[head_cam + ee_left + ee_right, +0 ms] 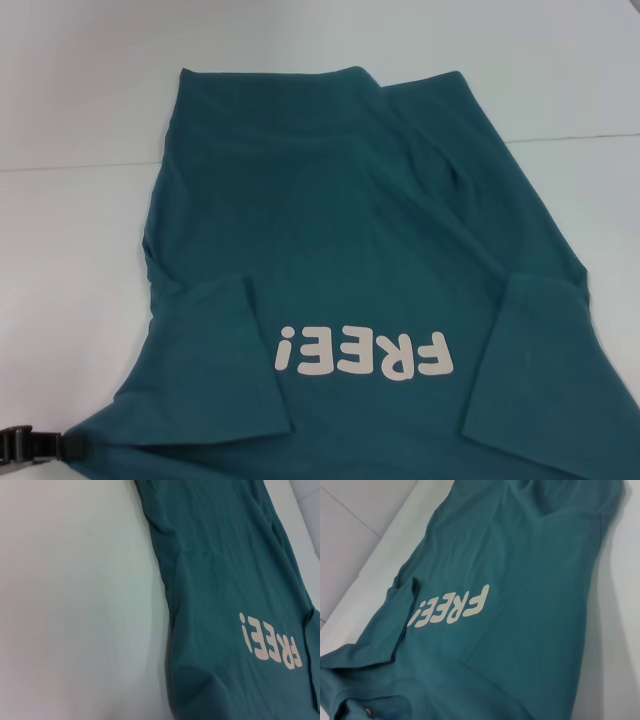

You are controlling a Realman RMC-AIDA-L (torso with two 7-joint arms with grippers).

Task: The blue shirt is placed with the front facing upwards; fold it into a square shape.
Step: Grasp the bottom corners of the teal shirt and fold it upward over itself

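Observation:
The blue shirt [340, 240] lies flat on the white table, chest up, with its hem at the far end and its collar end toward me. Its pale "FREE!" lettering [365, 357] reads upside down from my head. Both short sleeves are folded inward onto the body, one on the left [205, 370] and one on the right [540, 380]. The right wrist view shows the shirt [520, 580], the lettering [451, 607] and a small dark neck label [367, 711]. The left wrist view shows the shirt's [225, 580] side edge. My left gripper [35, 445] shows as a black part at the near left, beside the shirt's shoulder. My right gripper is out of view.
The white table [80, 250] stretches to the left of the shirt and beyond its hem. A thin seam [70, 167] crosses the tabletop at the far end. In the left wrist view, bare table [75, 605] lies beside the shirt.

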